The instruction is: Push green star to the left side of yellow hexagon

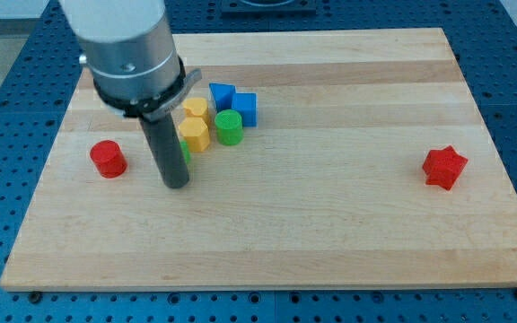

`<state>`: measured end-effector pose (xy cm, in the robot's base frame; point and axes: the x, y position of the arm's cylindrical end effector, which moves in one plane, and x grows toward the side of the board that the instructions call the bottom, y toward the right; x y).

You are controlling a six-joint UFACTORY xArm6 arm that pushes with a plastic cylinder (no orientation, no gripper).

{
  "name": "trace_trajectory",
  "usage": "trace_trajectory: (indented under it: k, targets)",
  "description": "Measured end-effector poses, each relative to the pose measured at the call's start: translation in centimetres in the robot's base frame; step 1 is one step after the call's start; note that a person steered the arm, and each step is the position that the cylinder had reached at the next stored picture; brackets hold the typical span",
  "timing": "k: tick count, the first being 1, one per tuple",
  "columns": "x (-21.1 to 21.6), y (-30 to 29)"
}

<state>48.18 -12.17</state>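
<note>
My rod comes down from the view's top left and my tip [177, 184] rests on the board. The green star [185, 152] is almost wholly hidden behind the rod; only a green sliver shows at the rod's right edge. The tip looks to be touching it. The yellow hexagon [194, 134] sits just right of and above the rod, next to that green sliver. A second yellow block [195, 109] lies right behind it.
A green cylinder [229, 127] stands right of the yellow blocks. Two blue blocks [222, 93] [244, 109] lie behind it. A red cylinder [109, 159] is at the view's left and a red star [444, 168] at the far right. The wooden board [330, 224] lies on a blue perforated table.
</note>
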Motion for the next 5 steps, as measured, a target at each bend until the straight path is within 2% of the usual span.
trace_trajectory:
  k: [2, 3, 5]
  targets:
    - [0.3, -1.4]
    - [0.4, 0.1]
    - [-0.5, -3.2]
